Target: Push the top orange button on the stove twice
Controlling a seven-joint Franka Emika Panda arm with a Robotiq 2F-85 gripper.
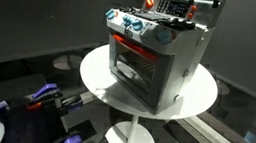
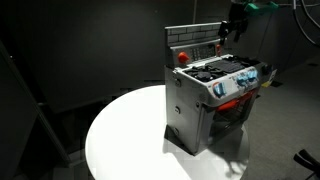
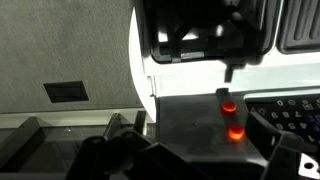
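The silver-grey toy stove [image 1: 155, 60] stands on a round white table [image 1: 97, 77] and shows in both exterior views [image 2: 205, 100]. Its oven window is dark. Its dark upright back panel [image 2: 195, 45] carries a red-orange button [image 2: 181, 57]. My gripper [image 2: 232, 28] hangs just above the panel's far end [image 1: 190, 4]. In the wrist view two orange-lit buttons sit one above the other on the dark panel, the upper one [image 3: 228, 105] and the lower one [image 3: 236, 132]. My gripper's dark fingers [image 3: 195, 160] are blurred at the bottom. I cannot tell if they are open or shut.
The white table [image 2: 120, 140] leaves a bare rim around the stove. Blue-white knobs [image 1: 135, 24] line the stove's front. Dark walls and floor surround the table. Purple and red objects [image 1: 44, 95] lie on the dark robot stand.
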